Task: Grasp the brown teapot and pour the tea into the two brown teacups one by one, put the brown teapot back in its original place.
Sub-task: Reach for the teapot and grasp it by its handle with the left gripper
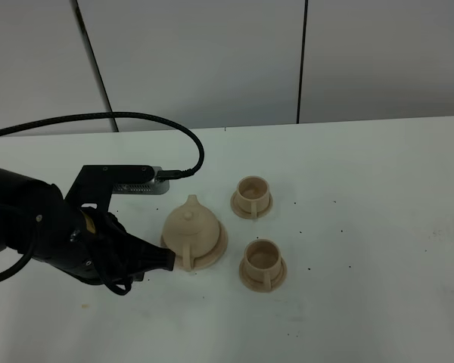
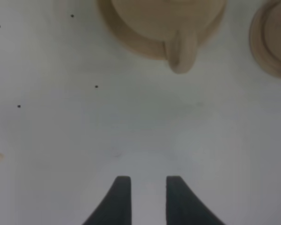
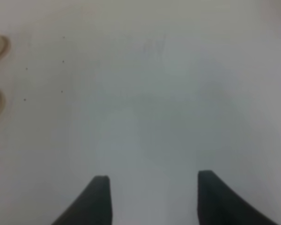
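Brown teapot (image 1: 191, 227) upright on its plate (image 1: 222, 243), mid-desk (image 1: 378, 227), lid on, handle (image 2: 181, 49) turned toward the left arm. Far teacup (image 1: 252, 197) and near teacup (image 1: 263, 263) stand on their saucers just right of the pot, apart from it and from each other.

Left fingers (image 2: 124, 199) well above the desk, parted by a narrow gap, nothing between them. Wrist view shows bare desk between tips and handle; in the high view the tips look just beside the handle, so contact seems unlikely.

Right fingers (image 3: 99, 201) spread wide, empty, over bare desk
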Robot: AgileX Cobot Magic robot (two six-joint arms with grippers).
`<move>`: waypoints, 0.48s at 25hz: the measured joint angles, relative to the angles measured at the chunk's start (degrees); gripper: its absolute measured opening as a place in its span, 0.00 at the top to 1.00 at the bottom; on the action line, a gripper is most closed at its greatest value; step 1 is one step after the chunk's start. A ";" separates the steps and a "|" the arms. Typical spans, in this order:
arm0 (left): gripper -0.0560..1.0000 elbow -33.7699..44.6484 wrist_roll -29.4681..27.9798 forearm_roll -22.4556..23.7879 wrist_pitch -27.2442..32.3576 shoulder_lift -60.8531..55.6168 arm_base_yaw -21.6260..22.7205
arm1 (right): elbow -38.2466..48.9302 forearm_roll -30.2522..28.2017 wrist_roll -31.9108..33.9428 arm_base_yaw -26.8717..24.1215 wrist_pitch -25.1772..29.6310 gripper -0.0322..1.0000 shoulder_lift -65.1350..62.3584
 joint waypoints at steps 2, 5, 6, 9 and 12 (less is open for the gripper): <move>0.71 0.00 0.00 -2.18 -0.17 0.00 0.00 | 0.00 0.00 0.00 0.00 0.00 0.57 0.00; 0.71 0.00 0.84 -4.69 -0.36 0.00 0.00 | 0.00 0.00 0.00 0.00 0.00 0.57 0.00; 0.71 0.00 1.36 -5.39 -0.36 0.00 0.00 | 0.00 0.00 0.00 0.00 0.00 0.57 0.00; 0.71 0.00 2.63 -6.61 -1.05 0.00 0.00 | 0.00 0.00 0.00 0.00 0.00 0.57 0.00; 0.71 -0.25 2.82 -7.43 -2.73 0.00 0.00 | 0.00 0.00 0.00 0.00 0.00 0.57 0.00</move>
